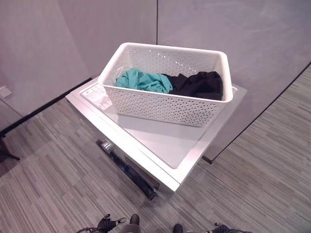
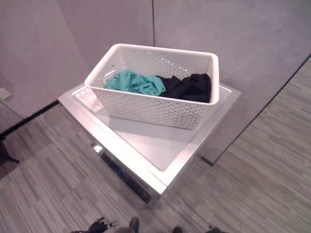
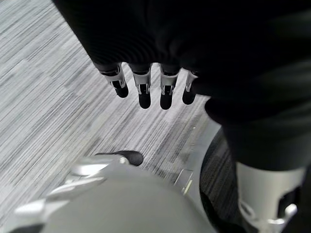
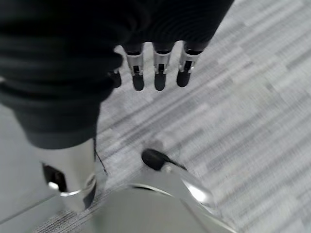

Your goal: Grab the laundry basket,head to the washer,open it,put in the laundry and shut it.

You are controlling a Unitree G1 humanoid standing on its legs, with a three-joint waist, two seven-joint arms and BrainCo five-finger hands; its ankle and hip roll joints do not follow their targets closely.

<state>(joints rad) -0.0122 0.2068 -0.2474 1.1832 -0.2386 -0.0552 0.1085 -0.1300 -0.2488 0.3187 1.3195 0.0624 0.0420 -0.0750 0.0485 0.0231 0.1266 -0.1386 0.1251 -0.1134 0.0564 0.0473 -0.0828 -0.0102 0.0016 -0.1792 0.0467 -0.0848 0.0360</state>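
Each robot hand wears a dark ribbed cover over its back and wrist. From the left robot hand (image 3: 146, 87) and the right robot hand (image 4: 158, 70) runs a row of silver fingers (image 3: 142, 86) ending in rounded dark tips.

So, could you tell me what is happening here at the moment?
Nothing is being handled yet. A white laundry basket sits on top of the silver washer, holding a teal garment and a black garment. The robot stands in front of it with both arms hanging down: the left hand and the right hand point at the floor with relaxed fingers and hold nothing. The basket has not been grabbed.
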